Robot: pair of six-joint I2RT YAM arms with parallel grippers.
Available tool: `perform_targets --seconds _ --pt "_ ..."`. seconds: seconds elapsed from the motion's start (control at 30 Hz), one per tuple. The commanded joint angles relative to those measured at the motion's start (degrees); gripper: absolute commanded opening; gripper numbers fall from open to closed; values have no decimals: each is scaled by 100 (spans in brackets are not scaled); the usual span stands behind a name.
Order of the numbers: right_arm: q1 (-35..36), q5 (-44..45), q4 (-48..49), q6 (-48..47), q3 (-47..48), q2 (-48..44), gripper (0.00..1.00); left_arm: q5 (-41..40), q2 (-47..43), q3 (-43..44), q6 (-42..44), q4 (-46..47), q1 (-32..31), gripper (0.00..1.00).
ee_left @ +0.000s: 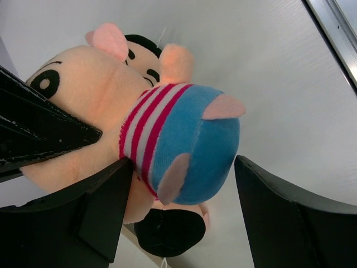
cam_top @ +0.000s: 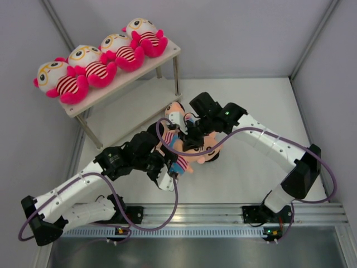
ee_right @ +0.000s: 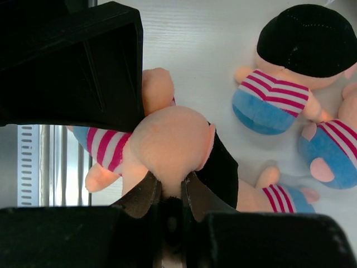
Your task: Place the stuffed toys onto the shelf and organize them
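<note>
The right gripper (ee_right: pixel 170 196) pinches the head of the black-haired doll (ee_right: pixel 173 139); the left gripper (ee_left: pixel 181 167) stands wide, the doll's blue pants between its jaws.

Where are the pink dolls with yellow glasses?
In the top view, the four pink dolls lie in a row on the shelf, on its upper board, at the upper left.

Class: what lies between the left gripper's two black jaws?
The blue-trousered bottom of a peach-faced, striped-shirted plush doll, shown in the left wrist view.
</note>
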Motion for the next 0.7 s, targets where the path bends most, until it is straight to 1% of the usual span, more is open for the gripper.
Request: perform_targets --seconds 0.0,0.03,0.1,0.13,0.17,0.2,0.23,0.27,0.3,0.37,0.4,0.43,0.47,0.5,0.53,0.57,0.6,0.63,0.67 --pt "53 -569 439 -76 266 -115 0 209 54 213 131 510 -13 79" --pt "53 -587 465 -67 266 -133 0 200 80 195 113 510 -13 79" --pt "45 -639 509 -58 266 -177 0 165 98 160 165 501 -13 75" --pt "53 -692 518 -49 258 -212 0 182 107 143 191 501 -13 65" --pt "45 -701 553 -49 249 -247 0 217 116 125 200 501 -13 57" --pt "45 -710 632 -32 223 -265 0 331 142 116 200 501 -13 47" --pt "53 -719 676 -14 205 -282 0 376 159 107 183 501 -13 8" --pt "45 -727 729 3 187 -309 0 385 177 116 131 510 -13 0" --pt "36 -701 912 47 118 -326 0 324 212 134 -35 510 -13 0" --pt "1 -684 1202 354 -32 -405 13 87 344 204 -378 536 -13 0" --pt "-112 -657 1421 512 -259 -467 24 -97 370 204 -945 806 -4 0" --pt "-192 -440 1963 992 -418 -511 37 -603 414 169 -1247 1035 -4 0" --pt "-271 -316 2290 1258 -576 -624 49 -878 415 117 -1519 1290 -4 0" --pt "-515 -193 2572 1513 -734 -660 57 -1203 415 -40 -1957 1910 5 0" --pt "-666 35 3132 2089 -1023 -704 68 -1493 406 -120 -2127 2212 22 0" --pt "-824 115 3355 2400 -1147 -757 70 -2079 432 -182 -2259 2493 40 0" --pt "-1208 160 3540 2725 -1366 -775 71 -2320 484 -226 -2513 2809 66 0" --pt "-1438 169 3750 3320 -1473 -801 72 -2688 641 -218 -2629 3265 84 0" --pt "-1641 204 4092 3717 -1596 -879 72 -3248 739 -192 -2725 3505 110 0"
